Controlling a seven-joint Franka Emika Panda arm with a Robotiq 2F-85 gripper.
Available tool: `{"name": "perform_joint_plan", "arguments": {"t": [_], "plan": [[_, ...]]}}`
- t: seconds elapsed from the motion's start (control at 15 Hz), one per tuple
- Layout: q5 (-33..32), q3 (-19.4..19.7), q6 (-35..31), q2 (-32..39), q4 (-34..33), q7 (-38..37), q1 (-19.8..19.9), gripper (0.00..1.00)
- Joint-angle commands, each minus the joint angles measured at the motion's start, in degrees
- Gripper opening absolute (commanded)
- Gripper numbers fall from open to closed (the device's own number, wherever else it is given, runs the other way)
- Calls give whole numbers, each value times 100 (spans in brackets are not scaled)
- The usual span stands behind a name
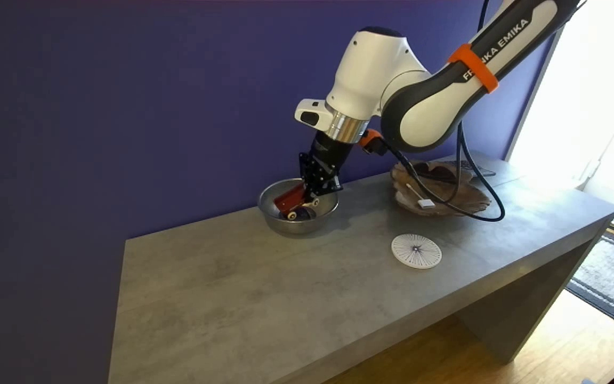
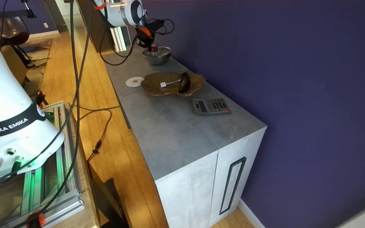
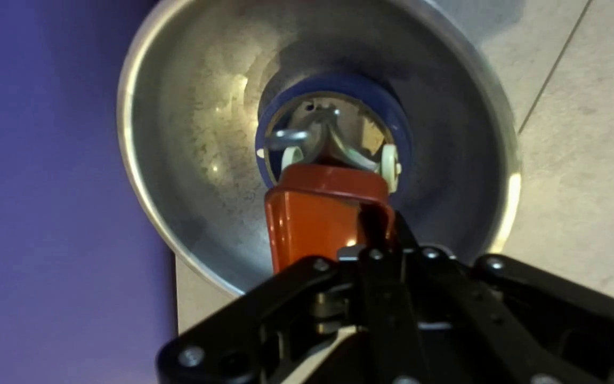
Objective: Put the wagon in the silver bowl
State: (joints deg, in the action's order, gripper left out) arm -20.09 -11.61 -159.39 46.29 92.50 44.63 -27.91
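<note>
- In an exterior view, the purple wall (image 1: 195,117) bars the far side of the silver metal bowl (image 1: 292,228).
- Left and near of it, open gray countertop (image 1: 243,298) gives broad passage.
- In the wrist view, the gripper (image 3: 388,236) and red toy wagon (image 3: 312,226) partly fill the bowl's opening; room shows on both sides.
- Right: a wooden dish (image 1: 469,197) and looping black cable (image 1: 493,219) obstruct; the flat white disc (image 1: 416,250), nearer, lies low.

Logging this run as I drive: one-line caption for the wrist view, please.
The claw grips the wagon, seen against the inside of the bowl, with purple wall at frame left.
</note>
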Motion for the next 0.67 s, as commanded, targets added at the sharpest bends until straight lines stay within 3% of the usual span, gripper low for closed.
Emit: {"name": "perform_joint_plan", "arguments": {"t": [0.0, 0.2, 0.33, 0.6], "plan": [[-238, 83, 293, 196, -386, -400, -112, 36], [-152, -88, 394, -20, -273, -438, 45, 58], [-21, -287, 245, -444, 152, -439, 321, 72], [429, -1080, 605, -1467, 1322, 187, 1364, 98]]}}
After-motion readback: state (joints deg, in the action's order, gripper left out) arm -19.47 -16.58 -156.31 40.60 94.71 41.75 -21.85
